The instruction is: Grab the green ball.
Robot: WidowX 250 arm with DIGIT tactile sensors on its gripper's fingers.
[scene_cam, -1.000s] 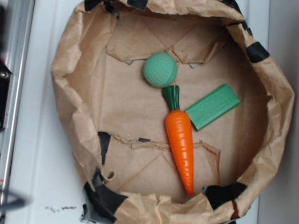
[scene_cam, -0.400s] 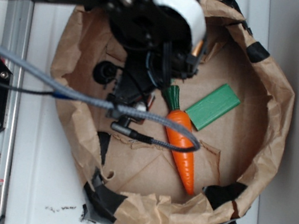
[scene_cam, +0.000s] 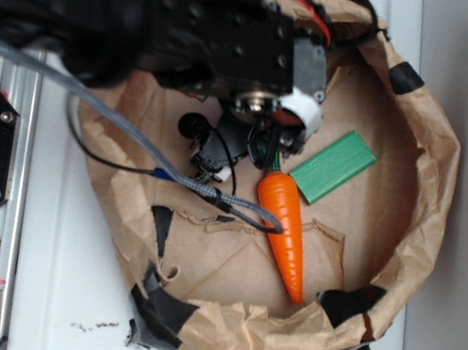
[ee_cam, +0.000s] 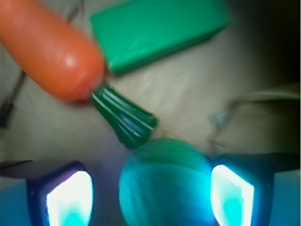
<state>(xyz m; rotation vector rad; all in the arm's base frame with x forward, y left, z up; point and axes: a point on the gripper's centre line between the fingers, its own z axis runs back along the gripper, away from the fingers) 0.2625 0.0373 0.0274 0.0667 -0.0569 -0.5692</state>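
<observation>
In the exterior view, the small mint-green ball is hidden beneath the black robot arm (scene_cam: 153, 16), which is lowered into the brown paper-lined basket (scene_cam: 425, 172) beside the orange toy carrot (scene_cam: 283, 229) and the flat green rectangular block (scene_cam: 334, 165).

In the wrist view, the ball (ee_cam: 162, 183) is seen between the spread fingers of the gripper (ee_cam: 150, 195), not yet clamped. It lies nearer the right pad (ee_cam: 230, 195), just beside the carrot's dark green top (ee_cam: 124, 117); on closing, it could be nudged sideways and rolled out.
</observation>
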